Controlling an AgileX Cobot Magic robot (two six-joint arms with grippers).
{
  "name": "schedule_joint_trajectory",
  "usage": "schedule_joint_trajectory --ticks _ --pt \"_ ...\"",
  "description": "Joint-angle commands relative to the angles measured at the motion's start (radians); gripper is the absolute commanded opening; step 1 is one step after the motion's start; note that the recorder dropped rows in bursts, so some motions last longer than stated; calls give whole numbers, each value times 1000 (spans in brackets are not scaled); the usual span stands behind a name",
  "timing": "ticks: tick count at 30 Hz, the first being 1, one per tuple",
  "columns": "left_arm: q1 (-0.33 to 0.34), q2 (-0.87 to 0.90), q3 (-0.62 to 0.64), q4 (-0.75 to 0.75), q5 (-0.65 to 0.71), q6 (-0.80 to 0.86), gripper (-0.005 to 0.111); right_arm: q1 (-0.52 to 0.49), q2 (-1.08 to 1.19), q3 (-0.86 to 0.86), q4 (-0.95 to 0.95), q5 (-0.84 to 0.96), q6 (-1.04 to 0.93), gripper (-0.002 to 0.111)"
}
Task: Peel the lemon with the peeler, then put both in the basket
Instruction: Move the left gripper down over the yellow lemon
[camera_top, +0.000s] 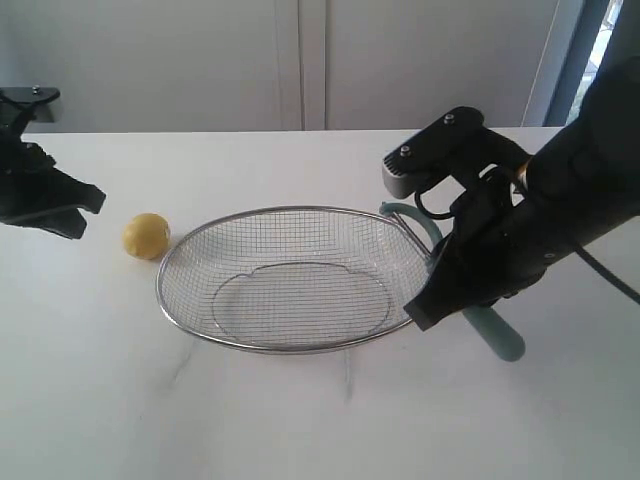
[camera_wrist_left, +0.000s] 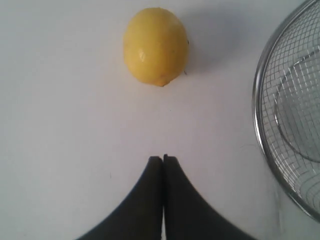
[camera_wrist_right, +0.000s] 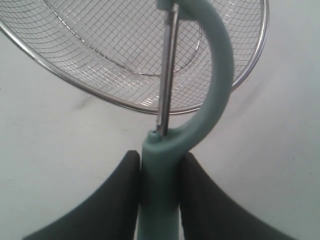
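Observation:
A yellow lemon (camera_top: 146, 236) lies on the white table just left of the wire-mesh basket (camera_top: 200, 235). The left wrist view shows the lemon (camera_wrist_left: 155, 46) a short way ahead of my left gripper (camera_wrist_left: 163, 159), which is shut and holds nothing. That left gripper (camera_top: 88, 198) hovers at the far left, apart from the lemon. My right gripper (camera_wrist_right: 160, 160) is shut on the teal handle of the peeler (camera_wrist_right: 161, 185). The peeler's curved head (camera_wrist_right: 220, 65) reaches over the basket's rim (camera_wrist_right: 120, 102). Beside the basket's right end, the peeler (camera_top: 495, 335) sticks out below the right arm (camera_top: 480, 260).
The table is white and bare around the basket. A pale wall runs along the far table edge. The right arm's black body (camera_top: 590, 170) fills the upper right of the exterior view.

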Motion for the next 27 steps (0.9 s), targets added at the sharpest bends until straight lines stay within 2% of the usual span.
schedule_joint_trajectory --ticks 1,8,19,22,27 --pt "-38 60 -52 -11 -15 1 0 -1 3 -6 4 -14 -7 0" --pt "-76 139 -124 -3 -41 1 0 -1 3 -6 4 -16 -7 0" --pt "-76 215 -181 -6 -117 1 1 -1 3 -6 4 -17 -7 0" --pt "-76 225 -181 -6 -135 1 9 -1 3 -6 4 -17 -7 0" --pt "-76 251 -181 -7 -141 1 38 -1 3 -6 4 -17 -7 0"
